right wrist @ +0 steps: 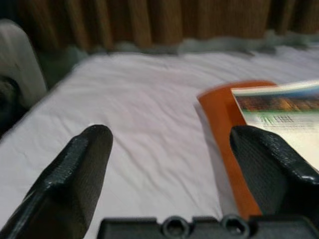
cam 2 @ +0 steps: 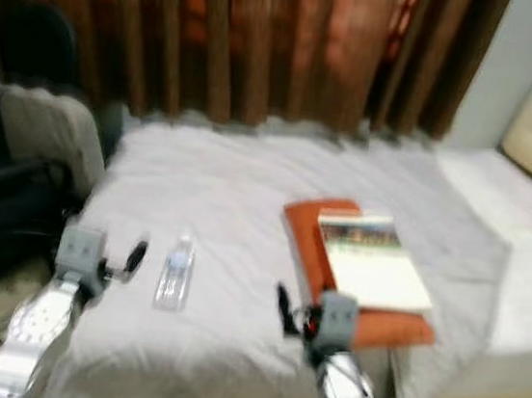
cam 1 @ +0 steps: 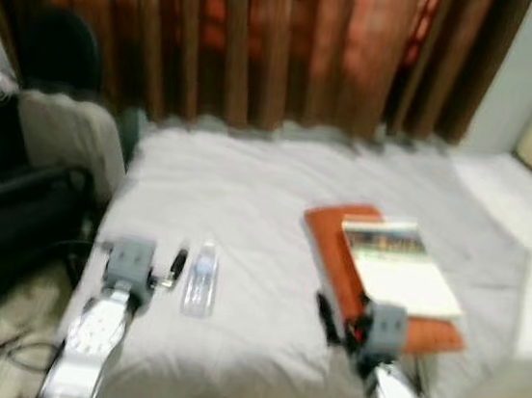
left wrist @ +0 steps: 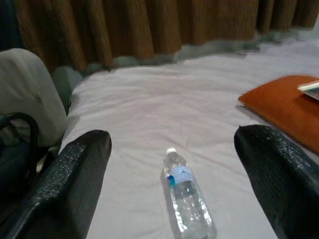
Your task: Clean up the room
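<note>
Bottle (left wrist: pixel 187 196): lying on its side on the white bed (cam 1: pixel 277 191), loose clutter awaiting pickup.
Left gripper (left wrist: pixel 172 164): hovering spread wide, framing the bottle, likely lining up a grasp.
Right gripper (right wrist: pixel 172 164): gaping empty beside the book (cam 1: pixel 399 266) that is resting on the orange cushion (cam 1: pixel 338 242).

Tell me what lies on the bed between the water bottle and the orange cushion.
Nothing: between the water bottle and the orange cushion there is just bare white sheet, seen in the left eye view.
</note>
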Controlling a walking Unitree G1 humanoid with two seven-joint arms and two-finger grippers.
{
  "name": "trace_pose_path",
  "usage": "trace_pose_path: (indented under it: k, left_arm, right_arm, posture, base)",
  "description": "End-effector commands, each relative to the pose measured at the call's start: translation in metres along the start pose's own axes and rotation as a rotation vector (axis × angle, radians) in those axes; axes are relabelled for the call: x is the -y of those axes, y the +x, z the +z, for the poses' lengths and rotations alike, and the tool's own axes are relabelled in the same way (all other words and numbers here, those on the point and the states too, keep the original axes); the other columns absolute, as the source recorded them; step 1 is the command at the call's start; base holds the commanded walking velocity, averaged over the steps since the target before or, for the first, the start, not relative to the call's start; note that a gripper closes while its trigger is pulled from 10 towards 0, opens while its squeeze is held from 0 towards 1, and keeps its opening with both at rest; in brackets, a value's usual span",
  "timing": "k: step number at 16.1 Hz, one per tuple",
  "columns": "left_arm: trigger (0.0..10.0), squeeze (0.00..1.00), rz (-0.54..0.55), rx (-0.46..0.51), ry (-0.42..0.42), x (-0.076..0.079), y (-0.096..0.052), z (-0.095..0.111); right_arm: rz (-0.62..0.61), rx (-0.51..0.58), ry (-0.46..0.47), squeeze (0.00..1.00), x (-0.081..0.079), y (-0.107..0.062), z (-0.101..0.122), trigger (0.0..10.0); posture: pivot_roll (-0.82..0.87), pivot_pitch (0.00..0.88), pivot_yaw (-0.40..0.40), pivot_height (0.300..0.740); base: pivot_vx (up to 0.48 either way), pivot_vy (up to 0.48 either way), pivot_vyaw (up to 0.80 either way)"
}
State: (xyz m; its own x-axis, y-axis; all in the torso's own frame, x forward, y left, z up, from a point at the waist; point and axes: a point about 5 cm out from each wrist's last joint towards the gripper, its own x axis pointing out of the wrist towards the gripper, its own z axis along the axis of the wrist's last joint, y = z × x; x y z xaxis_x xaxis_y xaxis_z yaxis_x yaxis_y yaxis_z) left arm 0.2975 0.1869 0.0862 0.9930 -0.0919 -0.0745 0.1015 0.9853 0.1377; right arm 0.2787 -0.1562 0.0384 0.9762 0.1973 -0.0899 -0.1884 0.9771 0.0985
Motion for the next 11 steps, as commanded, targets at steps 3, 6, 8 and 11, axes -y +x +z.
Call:
trace_pose_path:
  k: [3,6,8,11]
  left_arm:
    - [10.0,0.00,0.006,-0.006,0.005,0.000,-0.003,-0.003]
    - [10.0,0.00,0.010,-0.024,-0.008,0.003,-0.003,-0.007]
    - [10.0,0.00,0.009,-0.024,-0.007,0.005,-0.003,-0.007]
    - [10.0,0.00,0.002,-0.028,-0.010,0.009,-0.003,-0.008]
  right_arm:
    - [0.034,0.018,0.001,0.00,-0.007,0.005,0.005,10.0]
    - [0.035,0.012,0.000,0.00,-0.007,0.004,0.005,10.0]
    - [0.042,0.006,-0.001,0.00,-0.007,0.004,0.004,10.0]
    - [0.046,0.002,-0.004,0.00,-0.007,0.003,0.003,10.0]
  posture:
    - [0.04,0.000,-0.033,0.740]
    - [0.04,0.000,-0.031,0.740]
    - [0.04,0.000,-0.031,0.740]
    - [0.04,0.000,-0.031,0.740]
  base:
    - [0.156,0.000,0.00]
    - [0.469,0.000,0.00]
    - [0.469,0.000,0.00]
    - [0.469,0.000,0.00]
